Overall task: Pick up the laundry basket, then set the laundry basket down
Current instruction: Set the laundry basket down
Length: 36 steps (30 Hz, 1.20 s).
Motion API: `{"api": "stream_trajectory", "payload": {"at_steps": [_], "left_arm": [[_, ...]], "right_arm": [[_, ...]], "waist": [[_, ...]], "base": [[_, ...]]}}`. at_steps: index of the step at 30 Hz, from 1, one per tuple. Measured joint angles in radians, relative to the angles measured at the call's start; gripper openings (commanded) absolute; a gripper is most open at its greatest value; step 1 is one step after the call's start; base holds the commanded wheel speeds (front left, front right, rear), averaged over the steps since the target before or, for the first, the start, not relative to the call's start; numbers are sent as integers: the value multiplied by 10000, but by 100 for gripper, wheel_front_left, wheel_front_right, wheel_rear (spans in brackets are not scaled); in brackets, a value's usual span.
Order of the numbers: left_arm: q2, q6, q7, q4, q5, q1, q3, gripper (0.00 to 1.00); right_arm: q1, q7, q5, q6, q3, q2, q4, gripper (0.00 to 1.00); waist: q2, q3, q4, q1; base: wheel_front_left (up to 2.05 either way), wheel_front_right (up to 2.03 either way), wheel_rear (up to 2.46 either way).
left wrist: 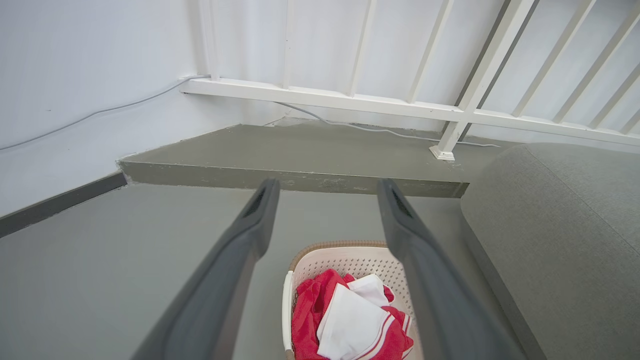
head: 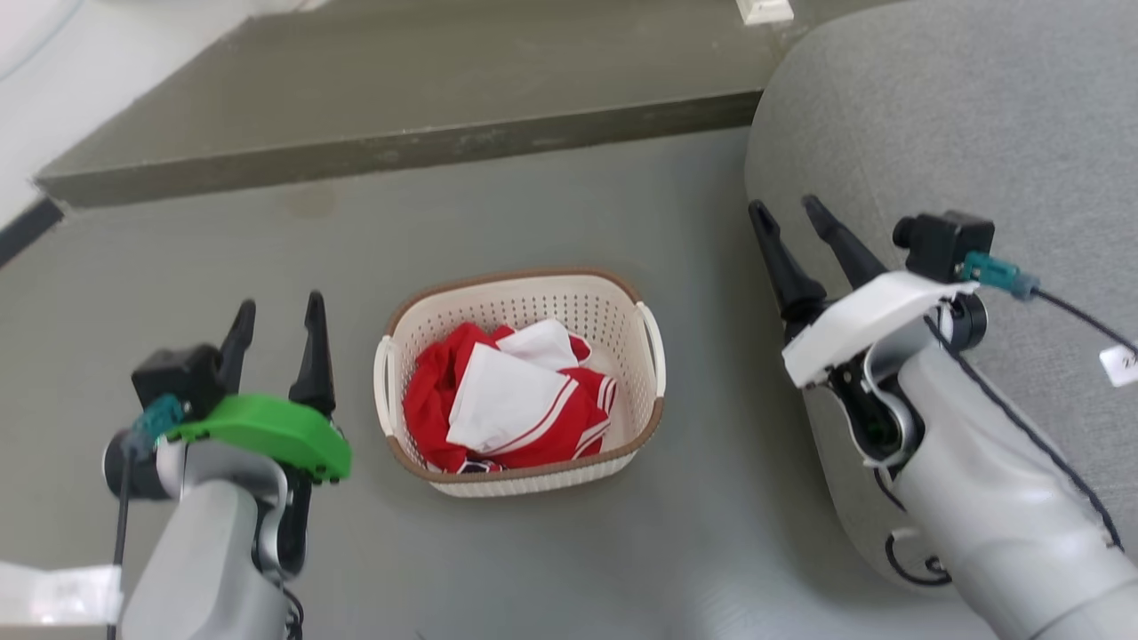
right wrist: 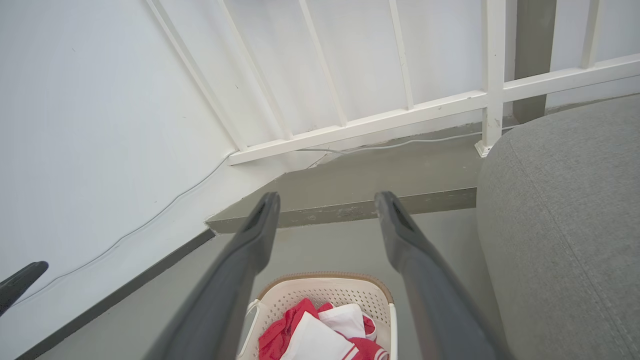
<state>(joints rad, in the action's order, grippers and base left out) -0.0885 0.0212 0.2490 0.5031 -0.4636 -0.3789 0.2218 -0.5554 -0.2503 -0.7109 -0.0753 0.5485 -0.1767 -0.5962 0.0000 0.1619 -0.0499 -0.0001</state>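
- The laundry basket is sitting upright on the grey floor, in the middle between your two arms, and neither gripper is touching it.
- It is holding a heap of red and white clothes, which is lying below the brown rim.
- Your left gripper is hovering to the left of the basket, near its left handle but apart from it. Its two fingers are standing spread with nothing between them.
- Your right gripper is hanging to the right of the basket and farther into the scene, beside the rounded edge of the grey sofa. Its fingers are likewise standing apart and carrying nothing.
- The basket's right handle is lying well apart from those right fingers.
- In the left wrist view you are looking past the spread fingers down at the basket, with the sofa lying to its right.
- In the right wrist view the basket is showing between the fingers at the bottom edge, and a dark fingertip of your left gripper is peeking in at the lower left.
- Beyond the basket a raised step is running across the far side. A white railing is standing on it before the white wall, with a thin cable trailing along its foot.
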Motion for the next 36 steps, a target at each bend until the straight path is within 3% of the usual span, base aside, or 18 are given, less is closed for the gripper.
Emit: {"api": "stream_trajectory", "payload": {"at_steps": [18,36], "left_arm": [[201,-305,0,-1904,573,1734,-936,100],[385,-199,0,-2790,1106,2786,-1070,100]], "right_arm": [[2104,0,1409,589,-1164,79,1720,100],[3209,0,2253,610,-1641,244,2569,100]], "waist": [[0,-574,-110,0],[0,-860,-214,0]], "base": [[0,0,0],[0,0,0]]}}
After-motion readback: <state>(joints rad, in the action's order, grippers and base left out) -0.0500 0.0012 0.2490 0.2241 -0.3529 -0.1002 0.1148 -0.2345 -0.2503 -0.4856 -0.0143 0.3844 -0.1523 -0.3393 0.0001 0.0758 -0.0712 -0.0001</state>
